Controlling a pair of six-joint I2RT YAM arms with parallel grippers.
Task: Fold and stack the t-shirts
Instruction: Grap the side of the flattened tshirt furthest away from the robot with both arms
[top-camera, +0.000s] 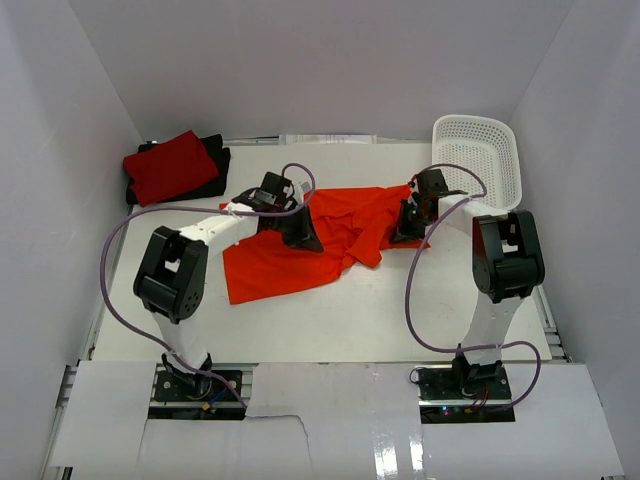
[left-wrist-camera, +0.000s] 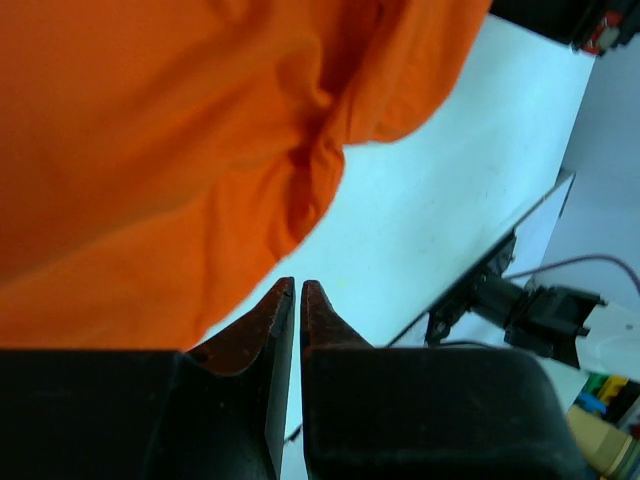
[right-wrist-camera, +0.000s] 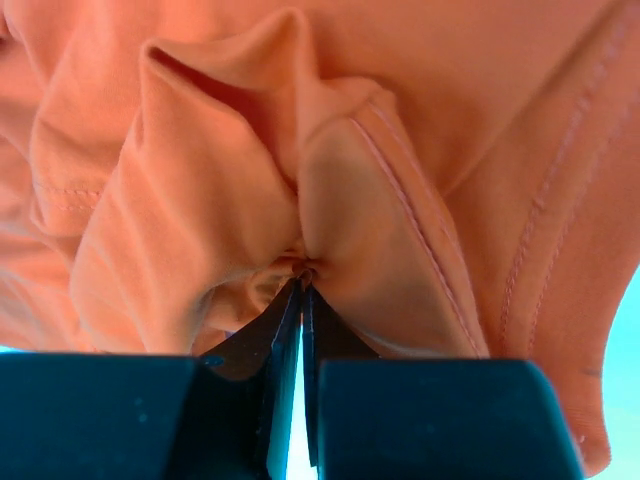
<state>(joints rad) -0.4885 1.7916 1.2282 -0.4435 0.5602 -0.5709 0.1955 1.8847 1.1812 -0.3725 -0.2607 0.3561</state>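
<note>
walls: plain white panels (top-camera: 330, 60) closing in back, left and right | surface: white table (top-camera: 360, 320) | near edge: white cardboard sheets (top-camera: 350, 420) over a metal rail | light: even, soft, no hard shadows

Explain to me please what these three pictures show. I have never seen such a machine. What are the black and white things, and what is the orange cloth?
The black and white things are two robot arms bolted to a white table. One picture looks down from above; the other two come from a camera on each wrist. An orange t-shirt lies crumpled in the middle. The right tool is shut on a pinch of its fabric. The left tool is almost closed at the shirt's edge; it holds no cloth. At the far left, a red t-shirt lies folded on a black t-shirt. A white basket stands at the far right.
</note>
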